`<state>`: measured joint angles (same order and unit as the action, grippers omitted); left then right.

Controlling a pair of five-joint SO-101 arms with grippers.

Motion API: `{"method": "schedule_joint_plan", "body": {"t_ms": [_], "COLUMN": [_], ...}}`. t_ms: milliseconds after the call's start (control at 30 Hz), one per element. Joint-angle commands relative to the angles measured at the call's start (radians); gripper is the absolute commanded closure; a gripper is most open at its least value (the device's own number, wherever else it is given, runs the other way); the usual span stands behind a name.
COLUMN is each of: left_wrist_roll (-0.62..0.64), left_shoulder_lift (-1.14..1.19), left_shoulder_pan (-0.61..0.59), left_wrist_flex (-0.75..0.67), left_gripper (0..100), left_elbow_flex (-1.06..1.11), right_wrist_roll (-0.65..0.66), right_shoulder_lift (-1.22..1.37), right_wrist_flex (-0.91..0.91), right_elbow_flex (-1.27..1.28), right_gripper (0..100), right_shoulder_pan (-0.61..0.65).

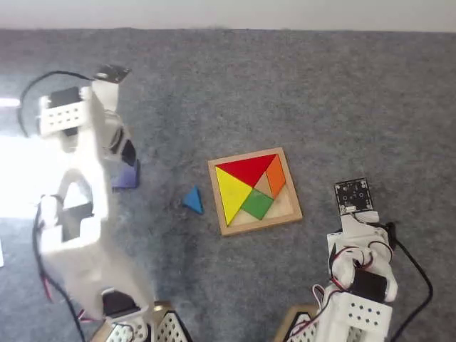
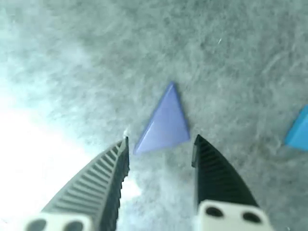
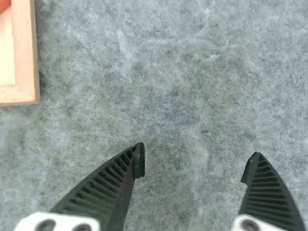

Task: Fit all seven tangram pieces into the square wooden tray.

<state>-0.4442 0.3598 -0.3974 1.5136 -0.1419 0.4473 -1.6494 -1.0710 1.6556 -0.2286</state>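
I count four pieces in tray [image 1: 263, 224]; purple triangle [image 2: 166, 122], blue triangle [image 1: 193, 200] loose to its left; left gripper [image 2: 161, 138], right gripper [image 3: 198, 149] both released.

I count one tray [image 1: 283, 206] with four pieces inside: red piece [image 1: 248, 169], yellow piece [image 1: 229, 192], orange piece [image 1: 276, 175], green piece [image 1: 256, 204]. Outside the tray lie two more: blue triangle [image 1: 193, 200], purple triangle [image 2: 166, 122].
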Motion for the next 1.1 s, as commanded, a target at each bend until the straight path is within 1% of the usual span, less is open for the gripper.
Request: {"method": "schedule_joint_plan", "body": {"t_ms": [0, 100, 200, 300, 400, 600, 633, 700, 900, 1067], "left_wrist_roll": [-0.081, -0.104, -0.107, -0.104, -0.104, -0.101, -0.101, -0.103, -0.107, -0.106], "left_shoulder_lift": [-0.204, -0.221, -0.221, -0.219, -0.192, 0.026, 0.055, 0.074, 0.071, 0.066], "left_shoulder_pan": [-0.014, 0.018, 0.040, 0.043, 0.040, 0.034, 0.034, 0.034, 0.032, 0.032], "left_wrist_flex": [-0.049, -0.161, -0.279, -0.350, -0.385, -0.377, -0.358, -0.304, -0.293, -0.292], "left_gripper": [79, 79, 79, 79, 79, 79, 79, 79, 80, 87], "left_elbow_flex": [0.156, 0.323, 0.433, 0.481, 0.479, 0.335, 0.311, 0.275, 0.297, 0.302], "right_wrist_roll": [0.014, 0.014, 0.014, 0.014, 0.014, 0.014, 0.014, 0.014, 0.014, 0.014], "right_shoulder_lift": [-0.015, -0.015, -0.015, -0.015, -0.015, -0.015, -0.015, -0.015, -0.015, -0.015], "right_wrist_flex": [0.022, 0.019, 0.019, 0.019, 0.019, 0.018, 0.018, 0.018, 0.019, 0.019], "right_elbow_flex": [-0.008, -0.008, -0.008, -0.008, -0.008, -0.008, -0.008, -0.008, -0.008, -0.008], "right_gripper": [66.9, 66.9, 66.9, 66.9, 66.9, 66.9, 66.9, 66.9, 66.9, 66.9], "right_shoulder_pan": [0.008, 0.008, 0.008, 0.008, 0.008, 0.008, 0.008, 0.008, 0.008, 0.008]}}
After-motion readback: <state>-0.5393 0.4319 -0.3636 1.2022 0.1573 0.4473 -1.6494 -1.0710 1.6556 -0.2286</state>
